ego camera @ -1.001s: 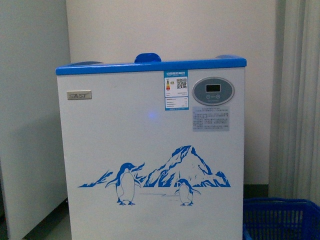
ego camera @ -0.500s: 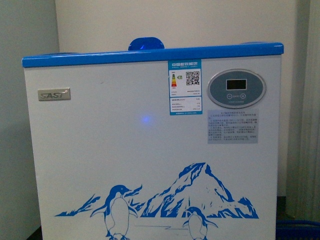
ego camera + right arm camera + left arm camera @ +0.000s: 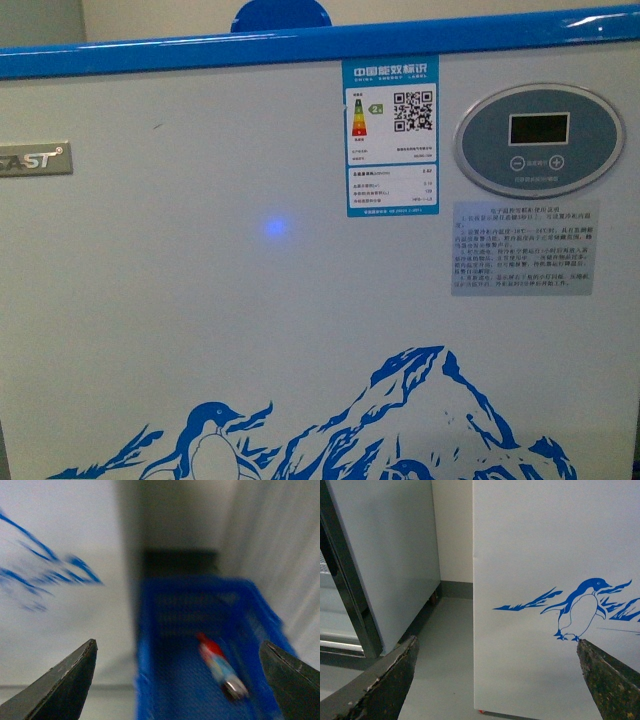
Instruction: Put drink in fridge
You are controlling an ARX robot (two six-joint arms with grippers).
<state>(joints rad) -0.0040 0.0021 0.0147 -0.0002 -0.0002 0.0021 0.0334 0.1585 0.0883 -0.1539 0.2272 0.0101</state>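
Note:
The fridge point(image 3: 200, 300) is a white chest freezer with a blue rim point(image 3: 300, 45) and a round grey display point(image 3: 540, 140). It fills the front view at close range. Its penguin picture shows in the left wrist view point(image 3: 580, 610), and its white front is blurred in the right wrist view point(image 3: 50, 605). The drink point(image 3: 220, 667), a blurred bottle with a red end and a blue and red label, lies on the floor of a blue basket point(image 3: 147, 630). My right gripper point(image 3: 177, 644) is open and empty, above and apart from the basket. My left gripper point(image 3: 496, 641) is open and empty, facing the fridge's lower front.
A tall grey upright cabinet point(image 3: 385, 555) with a dark door frame stands beside the fridge, with a strip of grey floor point(image 3: 445, 645) between them. A pale curtain point(image 3: 280, 555) hangs beside the basket. An energy label point(image 3: 390, 135) is stuck on the fridge front.
The front view has moved closer to the fridge, which now fills the frame. The blue basket and most of the surrounding walls have left that view.

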